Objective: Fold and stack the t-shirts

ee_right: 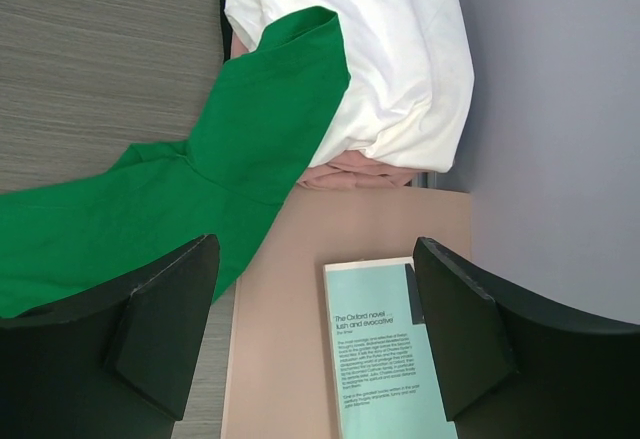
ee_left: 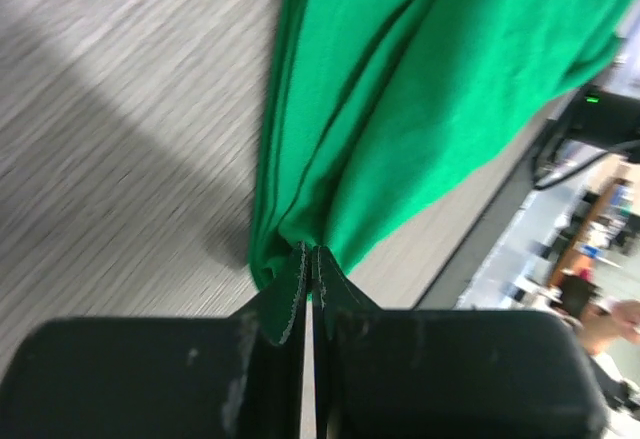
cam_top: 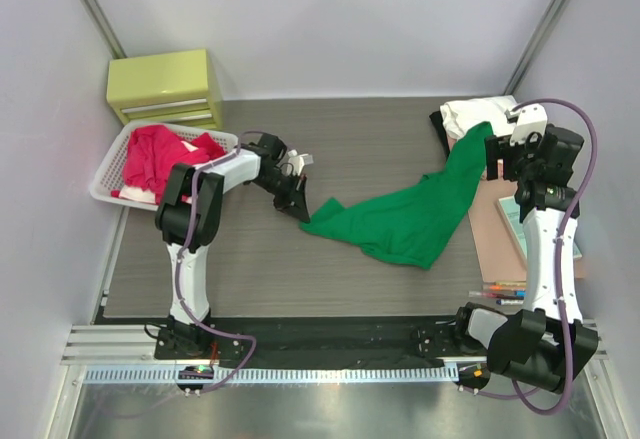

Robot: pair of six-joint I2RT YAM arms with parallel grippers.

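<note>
Left wrist view: my left gripper (ee_left: 308,259) was pinched tight on a bunched edge of the green t-shirt (ee_left: 420,89), at the end farthest from the book (ee_right: 385,349). The shirt lay crumpled on the table (cam_top: 250,269) left of the book, its other end draped onto the white t-shirt (ee_right: 390,49) just beyond the book. My right gripper (ee_right: 315,259) hung over the book, jaws spread wide, holding nothing. The cloth looked light and limp and would sag and bunch, not slip. Best hold for the right, I judged: the hem of the draped end, so both could pull it flat.
</note>
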